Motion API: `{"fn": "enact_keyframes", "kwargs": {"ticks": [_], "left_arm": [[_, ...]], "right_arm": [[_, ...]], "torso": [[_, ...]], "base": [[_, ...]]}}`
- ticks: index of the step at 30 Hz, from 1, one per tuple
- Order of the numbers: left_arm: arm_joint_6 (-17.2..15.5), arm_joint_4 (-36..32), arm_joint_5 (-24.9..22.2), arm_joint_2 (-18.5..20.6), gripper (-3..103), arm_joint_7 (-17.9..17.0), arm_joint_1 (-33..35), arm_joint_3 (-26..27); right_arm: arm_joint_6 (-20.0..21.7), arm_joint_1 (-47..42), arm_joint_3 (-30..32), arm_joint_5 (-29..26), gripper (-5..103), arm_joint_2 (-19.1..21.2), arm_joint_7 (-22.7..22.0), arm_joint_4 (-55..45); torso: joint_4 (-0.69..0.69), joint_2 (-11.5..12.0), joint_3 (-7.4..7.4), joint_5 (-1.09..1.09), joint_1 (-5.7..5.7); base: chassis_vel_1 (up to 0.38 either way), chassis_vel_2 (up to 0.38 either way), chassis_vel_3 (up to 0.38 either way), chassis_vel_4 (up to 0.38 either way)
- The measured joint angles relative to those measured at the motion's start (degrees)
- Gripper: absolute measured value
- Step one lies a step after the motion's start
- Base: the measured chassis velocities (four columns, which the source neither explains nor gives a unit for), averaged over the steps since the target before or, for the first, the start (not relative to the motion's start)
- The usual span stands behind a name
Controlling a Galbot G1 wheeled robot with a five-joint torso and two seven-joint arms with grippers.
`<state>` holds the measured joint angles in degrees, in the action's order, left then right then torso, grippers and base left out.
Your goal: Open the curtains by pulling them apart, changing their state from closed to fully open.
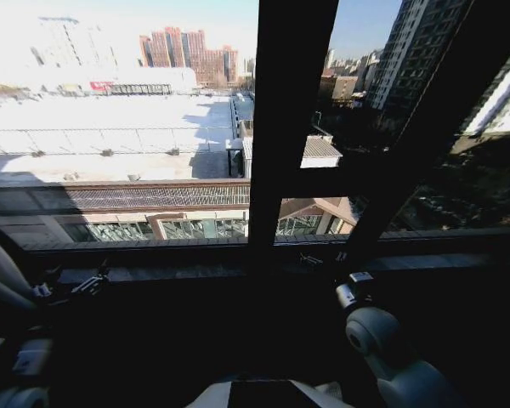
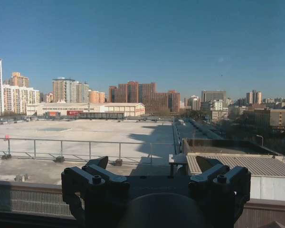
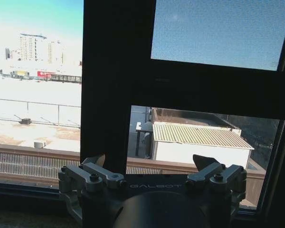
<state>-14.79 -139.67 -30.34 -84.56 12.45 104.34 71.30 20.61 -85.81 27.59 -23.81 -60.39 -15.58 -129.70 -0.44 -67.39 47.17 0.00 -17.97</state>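
The curtains are out of view; bare window glass (image 1: 119,127) faces me with city rooftops beyond. My left gripper (image 1: 83,285) sits low by the window sill at the left. In the left wrist view the left gripper (image 2: 154,164) is open, its fingers (image 2: 97,164) spread wide with nothing between them. My right gripper (image 1: 354,287) is held near the sill at the right of the dark centre post. In the right wrist view the right gripper (image 3: 149,161) is also open and empty, facing that post.
A thick dark window post (image 1: 285,127) runs up the middle and a slanted dark bar (image 1: 425,127) crosses the right pane. The dark sill (image 1: 195,272) runs across below the glass. A horizontal frame bar (image 3: 218,90) crosses the right pane.
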Motion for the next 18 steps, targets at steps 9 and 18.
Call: {"fn": "enact_keyframes", "kwargs": {"ticks": [9, 18], "left_arm": [[0.6, -0.8, 0.1, -0.8, 100, 0.1, 0.8, 0.2], [0.9, -1.1, 0.2, -1.2, 100, 0.1, 1.6, 0.8]], "right_arm": [[0.0, -0.3, 0.0, -0.3, 100, 0.0, -0.2, -0.2], [0.0, 0.4, -0.5, -0.4, 100, -0.2, -0.1, 0.4]], "torso": [[0.0, 0.0, 0.01, 0.03, 0.01], [0.0, 0.0, 0.02, 0.02, -0.03]], "base": [[0.048, -0.36, -0.053, 0.357], [-0.039, -0.346, 0.031, 0.362]]}}
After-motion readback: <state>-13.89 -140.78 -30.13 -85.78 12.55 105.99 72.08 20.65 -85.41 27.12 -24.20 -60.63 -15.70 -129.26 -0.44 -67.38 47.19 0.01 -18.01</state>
